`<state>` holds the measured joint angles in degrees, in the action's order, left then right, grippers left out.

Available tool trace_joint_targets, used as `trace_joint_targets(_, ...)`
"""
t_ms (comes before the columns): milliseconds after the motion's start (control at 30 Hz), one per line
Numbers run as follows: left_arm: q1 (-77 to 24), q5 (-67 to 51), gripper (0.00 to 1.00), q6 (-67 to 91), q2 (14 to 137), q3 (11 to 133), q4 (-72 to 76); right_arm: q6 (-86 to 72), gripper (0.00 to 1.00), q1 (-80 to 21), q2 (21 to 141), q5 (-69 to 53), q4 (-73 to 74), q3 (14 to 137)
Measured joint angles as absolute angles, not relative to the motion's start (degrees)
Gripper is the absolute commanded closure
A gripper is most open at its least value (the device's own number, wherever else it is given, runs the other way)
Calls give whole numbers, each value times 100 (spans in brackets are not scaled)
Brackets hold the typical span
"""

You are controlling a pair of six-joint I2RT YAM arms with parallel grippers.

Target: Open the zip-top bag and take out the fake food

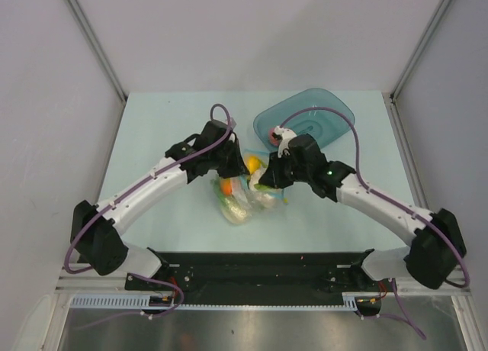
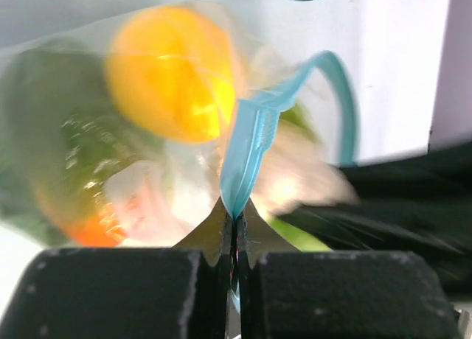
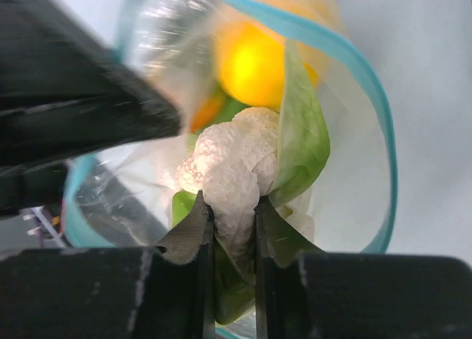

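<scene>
The clear zip-top bag (image 1: 238,202) lies at the table's middle between both arms, its mouth spread wide. My left gripper (image 2: 236,217) is shut on the bag's light blue zip strip (image 2: 254,140). Through the plastic behind the strip shows a yellow-orange round fruit (image 2: 173,74). My right gripper (image 3: 234,210) reaches into the bag's mouth, past the blue rim (image 3: 380,133). It is shut on the fake food's green-and-white cauliflower piece (image 3: 232,162). The yellow fruit (image 3: 251,63) sits deeper inside the bag. In the top view the two grippers (image 1: 238,168) (image 1: 263,181) meet over the bag.
A teal translucent tray (image 1: 320,111) rests at the back right, just behind the right arm. The left arm's dark body (image 3: 66,110) crowds the left of the right wrist view. White walls stand close on three sides of the table (image 1: 152,122).
</scene>
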<state>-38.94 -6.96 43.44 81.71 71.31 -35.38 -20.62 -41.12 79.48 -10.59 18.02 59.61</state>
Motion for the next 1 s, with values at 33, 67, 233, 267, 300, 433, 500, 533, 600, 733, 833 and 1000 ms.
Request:
trace_joint_targets(33, -3894, -600, 100, 4344, 8158, 7131, -3614, -2047, 100, -4112, 7688, -1107, 1741, 5861)
trace_joint_targets(67, -3894, -510, 100, 4344, 8143, 7131, -3688, -2038, 100, -4112, 7446, -1203, 1671, 5802)
trace_joint_targets(233, -3894, -268, 100, 4342, 8034, 7122, -3839, -2097, 100, -4082, 6960, -1638, 1203, 5769)
trace_joint_targets(267, -3894, -270, 100, 4340, 8003, 7122, -3841, -2126, 100, -4062, 6895, -1669, 1140, 5745)
trace_joint_targets(300, -3894, -274, 100, 4340, 7972, 7116, -3833, -2202, 100, -4027, 6816, -1695, 1070, 5714)
trace_joint_targets(433, -3894, -429, 100, 4344, 7780, 6827, -3607, -2591, 100, -3636, 6667, -1557, 556, 5682)
trace_joint_targets(500, -3894, -506, 100, 4344, 7697, 6683, -3581, -2812, 100, -3336, 6667, -1446, 211, 5680)
trace_joint_targets(533, -3894, -521, 100, 4340, 7693, 6674, -3590, -2912, 100, -3197, 6667, -1380, 23, 5680)
trace_joint_targets(600, -3894, -530, 100, 4324, 7693, 6674, -3566, -3046, 100, -2976, 6676, -1173, -307, 5680)
trace_joint_targets(733, -3894, -534, 100, 4241, 7693, 6676, -3570, -3081, 100, -2661, 6941, -674, -1011, 5693)
trace_joint_targets(833, -3894, -622, 100, 4158, 7693, 6707, -3570, -2915, 98, -2401, 7548, -458, -1358, 5747)
trace_joint_targets(1000, -3896, -773, 100, 4047, 7695, 6785, -3566, -2403, 86, -2016, 8838, -51, -1579, 5846)
